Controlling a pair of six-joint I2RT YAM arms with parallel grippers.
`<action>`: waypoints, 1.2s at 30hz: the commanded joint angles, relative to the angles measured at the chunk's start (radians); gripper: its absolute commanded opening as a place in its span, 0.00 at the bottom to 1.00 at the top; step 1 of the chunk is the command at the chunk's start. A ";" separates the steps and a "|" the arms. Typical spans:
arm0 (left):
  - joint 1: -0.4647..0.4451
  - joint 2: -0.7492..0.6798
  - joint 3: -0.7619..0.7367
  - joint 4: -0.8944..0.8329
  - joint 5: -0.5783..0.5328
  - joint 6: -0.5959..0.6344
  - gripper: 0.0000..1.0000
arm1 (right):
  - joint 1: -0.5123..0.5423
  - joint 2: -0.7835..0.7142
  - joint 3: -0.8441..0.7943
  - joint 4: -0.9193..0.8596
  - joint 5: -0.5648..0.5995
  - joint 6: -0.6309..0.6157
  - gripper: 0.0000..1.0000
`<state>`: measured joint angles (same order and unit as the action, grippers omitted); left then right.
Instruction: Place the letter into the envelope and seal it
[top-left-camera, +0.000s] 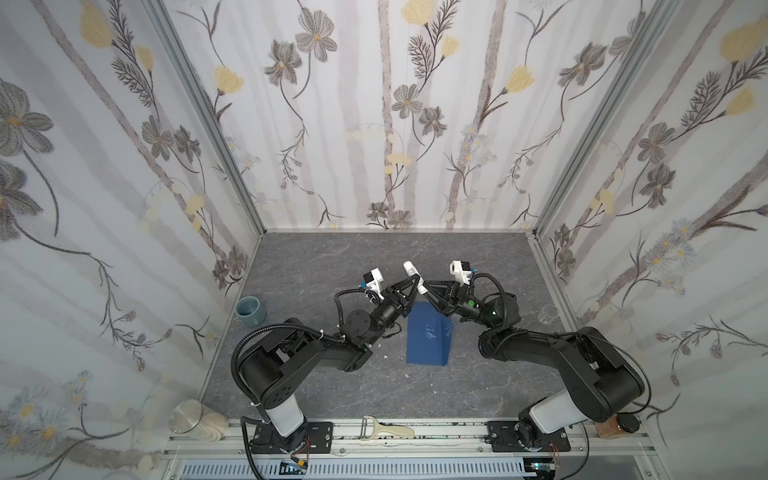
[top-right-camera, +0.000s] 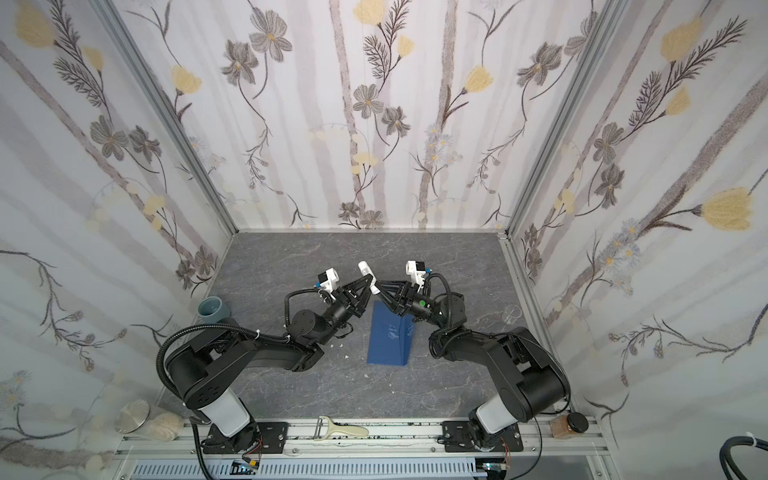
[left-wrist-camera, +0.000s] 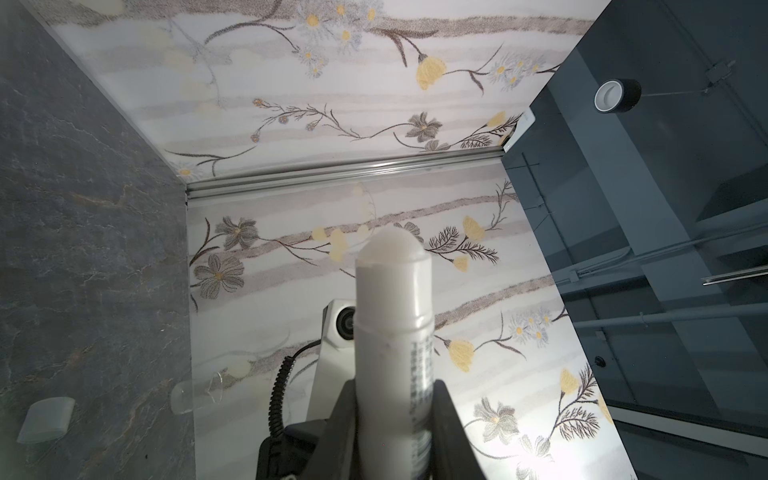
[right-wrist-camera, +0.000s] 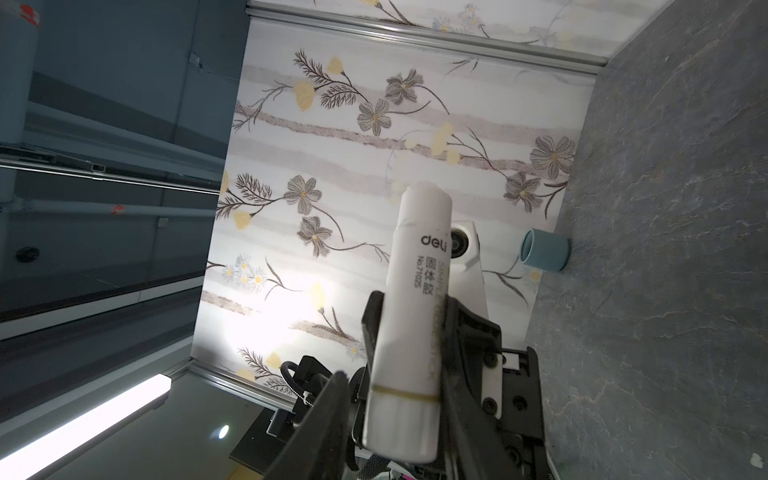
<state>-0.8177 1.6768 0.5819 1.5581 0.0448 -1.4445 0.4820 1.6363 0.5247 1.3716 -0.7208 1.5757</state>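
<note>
I think this is the gluing step. The left pincer (left-wrist-camera: 395, 399) is closed tight on a white glue stick (top-left-camera: 412, 272) and holds it up in the air over the middle of the worktop (top-left-camera: 316, 266). The cap is off, and the soft glue tip is bare and points up toward the back edge. The right pincer (right-wrist-camera: 395, 399) is at the bottom end of the stick. Its jaws are a little apart, with a gap on one side, so it is not squeezing the stick.

The dark blue envelope (top-left-camera: 428, 336) lies in the middle of the worktop, between the two arms and just in front of the pincers. One side of it looks folded up. I cannot see the white letter anywhere, so I guess it is inside, but I cannot be sure.

Next, the stick has to be tipped over so the glue end points down. Then it can be rubbed along the flap, and the flap pressed shut. The right arm is close by and should move out of the way.

Some other things are there too:
- A blue cup (top-left-camera: 250, 311) sits by the left edge.
- A clear glass (top-left-camera: 548, 313) sits by the right edge.
- A jar (top-left-camera: 187, 419) is at the front left corner.
- A peeler (top-left-camera: 386, 430) lies along the front edge.
- Small white scraps (top-left-camera: 386, 356) lie near the envelope.

None of them blocks the envelope.
</note>
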 joint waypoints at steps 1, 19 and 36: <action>-0.002 -0.043 -0.011 -0.120 0.093 -0.027 0.00 | -0.001 -0.111 0.041 -0.423 0.134 -0.318 0.40; 0.021 -0.225 0.088 -0.655 0.028 -0.051 0.00 | 0.440 -0.464 0.200 -1.319 1.128 -1.367 0.44; 0.020 -0.235 0.122 -0.711 0.046 -0.039 0.00 | 0.503 -0.341 0.295 -1.261 1.195 -1.488 0.41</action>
<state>-0.7986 1.4471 0.6922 0.8295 0.0822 -1.4925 0.9844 1.2850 0.8059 0.0635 0.4667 0.1200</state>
